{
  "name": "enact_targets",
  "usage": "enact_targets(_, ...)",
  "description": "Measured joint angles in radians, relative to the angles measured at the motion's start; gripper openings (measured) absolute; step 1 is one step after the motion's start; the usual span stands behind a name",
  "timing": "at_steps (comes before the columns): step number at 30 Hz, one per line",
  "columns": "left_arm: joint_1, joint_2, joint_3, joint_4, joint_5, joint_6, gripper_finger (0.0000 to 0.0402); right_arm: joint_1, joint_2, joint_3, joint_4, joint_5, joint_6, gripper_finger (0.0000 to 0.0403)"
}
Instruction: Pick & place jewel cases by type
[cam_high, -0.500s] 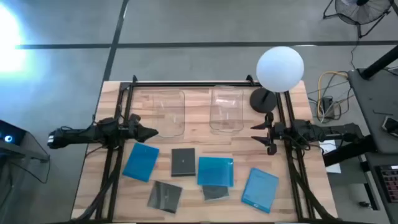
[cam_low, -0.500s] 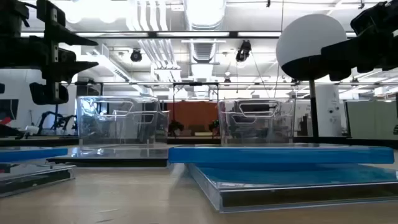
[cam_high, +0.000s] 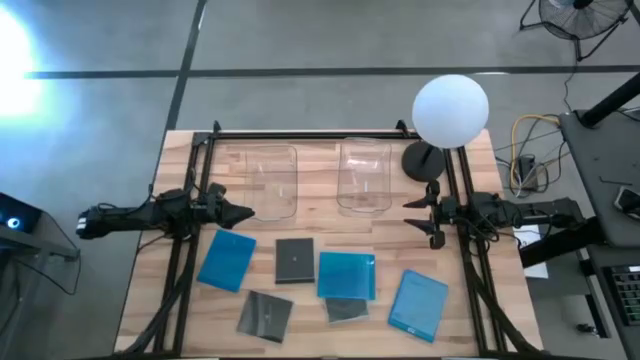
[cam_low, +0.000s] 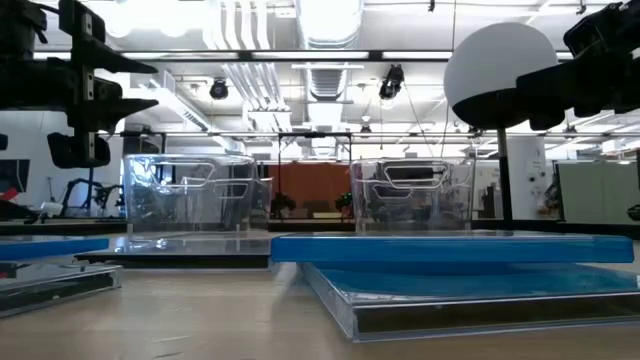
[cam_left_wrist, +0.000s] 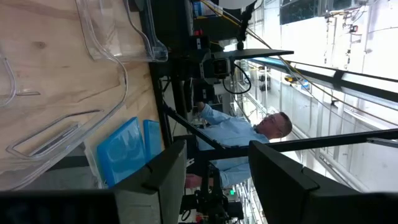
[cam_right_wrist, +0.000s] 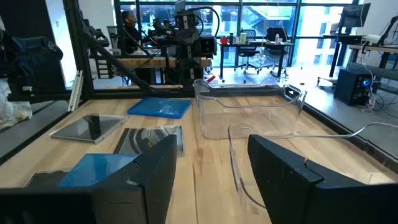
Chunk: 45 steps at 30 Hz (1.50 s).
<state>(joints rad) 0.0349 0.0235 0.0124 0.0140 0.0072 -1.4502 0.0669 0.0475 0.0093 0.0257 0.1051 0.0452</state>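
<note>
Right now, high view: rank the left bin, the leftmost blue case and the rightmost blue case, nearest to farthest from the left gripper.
Measured from the left gripper, jaws open, at the table's left side:
1. Left bin: just ahead of the tips, toward the table's back.
2. Leftmost blue case: toward the front-left. Close to the bin in distance, so 1 and 2 are nearly a tie.
3. Rightmost blue case: front-right, clearly farthest.

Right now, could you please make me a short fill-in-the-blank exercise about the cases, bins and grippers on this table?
1. The number of blue cases on the table is ____.
2. The two clear bins hold ____ cases.
3. The middle blue case lies partly on top of a ____ case.
4. The left gripper and right gripper both hold ____.

Missing words: three; no; dark; nothing
</note>
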Motion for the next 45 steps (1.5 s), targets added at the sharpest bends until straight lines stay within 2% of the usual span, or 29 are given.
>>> enact_targets(40,0.000,0.000,0.000,0.000,0.000,0.000,0.0156,0.000,0.000,0.000,0.006,0.016,0.010,0.0194)
enact_targets(42,0.000,0.000,0.000,0.000,0.000,0.000,0.0156,0.000,0.004,0.000,0.013,0.078,0.115,0.0194)
enact_targets(45,0.000,0.000,0.000,0.000,0.000,0.000,0.0156,0.000,0.008,0.000,0.018,0.124,0.449,0.0194)
